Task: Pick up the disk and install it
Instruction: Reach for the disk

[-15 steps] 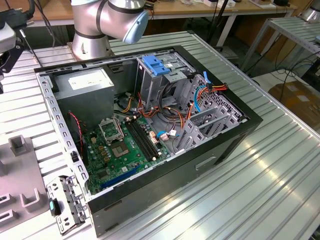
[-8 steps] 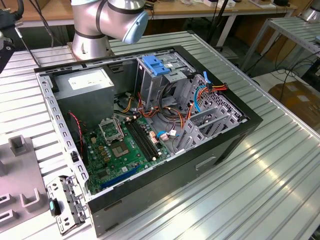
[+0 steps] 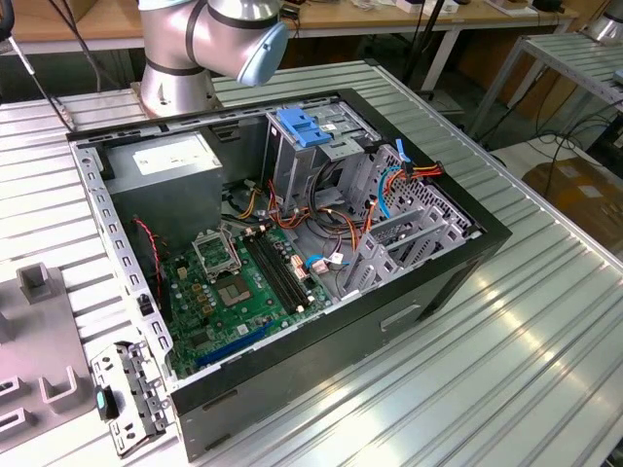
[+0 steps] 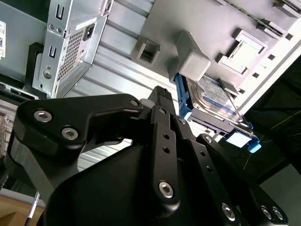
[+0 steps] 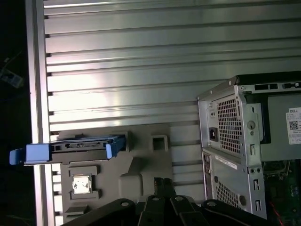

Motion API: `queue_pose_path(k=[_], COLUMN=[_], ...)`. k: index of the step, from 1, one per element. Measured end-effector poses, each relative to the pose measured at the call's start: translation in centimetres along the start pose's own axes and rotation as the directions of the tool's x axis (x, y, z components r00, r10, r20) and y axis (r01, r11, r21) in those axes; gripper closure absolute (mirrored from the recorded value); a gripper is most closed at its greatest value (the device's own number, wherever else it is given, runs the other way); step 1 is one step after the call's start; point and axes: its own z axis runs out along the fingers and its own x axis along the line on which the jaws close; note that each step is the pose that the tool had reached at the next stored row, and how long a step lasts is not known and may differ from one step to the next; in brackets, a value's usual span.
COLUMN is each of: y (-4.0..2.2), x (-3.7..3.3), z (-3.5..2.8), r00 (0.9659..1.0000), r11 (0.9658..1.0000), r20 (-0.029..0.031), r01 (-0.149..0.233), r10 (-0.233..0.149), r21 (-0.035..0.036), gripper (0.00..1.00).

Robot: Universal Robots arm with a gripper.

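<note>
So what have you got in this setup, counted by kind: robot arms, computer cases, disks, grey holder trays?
Robot arm: 1
Open computer case: 1
Disk: 1
Grey holder tray: 1
Total: 4

The arm [image 3: 185,44] shows in the exterior view as a thick silver joint with a pale blue cap [image 3: 264,53], standing over its round base [image 3: 173,95]. The upper part leaves the picture at the top edge. In the second wrist view the gripper [image 4: 162,92] is black, and bolted link bars [image 4: 80,117] spread from its body. In the first wrist view its two thin fingers [image 5: 158,182] lie side by side, with the tips closed against each other.
</note>
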Motion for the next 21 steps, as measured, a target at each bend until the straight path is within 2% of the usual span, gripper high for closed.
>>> queue_pose_path(k=[16,21], y=[-0.20,-0.31], x=[2.50,3.92], z=[-0.04,-0.06], r00=[1.0000,1.0000], r11=[1.0000,1.0000], r20=[-0.0003,-0.0003], r01=[-0.003,-0.004], r10=[0.003,0.004], r21=[0.0001,0.0001], gripper=[0.89,0.89])
